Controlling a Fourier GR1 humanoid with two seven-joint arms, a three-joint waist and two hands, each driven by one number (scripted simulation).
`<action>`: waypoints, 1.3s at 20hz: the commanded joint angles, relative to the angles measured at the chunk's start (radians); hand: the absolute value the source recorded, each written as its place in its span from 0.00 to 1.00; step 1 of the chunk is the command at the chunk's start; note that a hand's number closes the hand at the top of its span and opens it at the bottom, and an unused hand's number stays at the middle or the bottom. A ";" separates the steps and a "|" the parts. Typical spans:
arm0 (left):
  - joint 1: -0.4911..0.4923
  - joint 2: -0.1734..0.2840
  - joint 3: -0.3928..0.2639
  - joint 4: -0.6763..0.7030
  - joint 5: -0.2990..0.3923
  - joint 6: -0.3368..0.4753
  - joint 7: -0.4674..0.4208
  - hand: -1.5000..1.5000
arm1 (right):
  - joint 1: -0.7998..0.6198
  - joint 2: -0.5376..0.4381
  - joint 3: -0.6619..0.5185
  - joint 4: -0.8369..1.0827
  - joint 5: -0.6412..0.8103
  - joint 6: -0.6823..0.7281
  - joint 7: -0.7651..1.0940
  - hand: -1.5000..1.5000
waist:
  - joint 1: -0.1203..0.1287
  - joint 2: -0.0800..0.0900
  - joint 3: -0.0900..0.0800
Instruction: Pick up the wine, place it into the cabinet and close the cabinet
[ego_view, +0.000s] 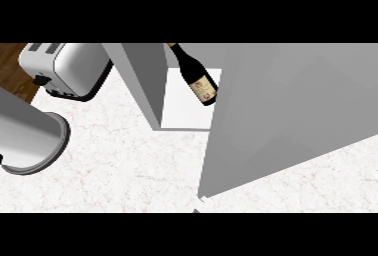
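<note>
Wine bottle (196, 76) inside cabinet (151, 80), tilted, neck toward upper left; hands unseen.

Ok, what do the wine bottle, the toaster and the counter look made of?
Wine bottle: dark, likely glass, with a tan paper-like label. Toaster: brushed silver metal by its sheen, with black trim probably plastic. Counter: white stone-like top, faint veining suggesting marble.

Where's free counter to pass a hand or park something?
Widest bare marble counter lies in the middle foreground, between the grey cylinder at left and the open cabinet door at right. A smaller patch shows lower right. It's crowded up top: toaster, cabinet, wine bottle inside.
</note>
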 joint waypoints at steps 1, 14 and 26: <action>-0.043 -0.022 -0.005 0.019 0.005 -0.008 0.021 0.00 | -0.214 0.122 0.076 0.110 0.019 -0.106 0.037 1.00 | 0.004 0.004 -0.001; -0.095 -0.050 0.011 0.035 -0.009 -0.003 0.077 0.00 | -0.721 0.126 -0.209 0.435 -0.321 -0.262 -0.003 1.00 | 0.027 0.009 0.001; -0.119 -0.096 0.065 0.030 -0.012 0.017 0.132 0.00 | -0.955 0.128 -0.341 0.929 -0.288 -0.160 -0.239 1.00 | 0.007 0.008 0.003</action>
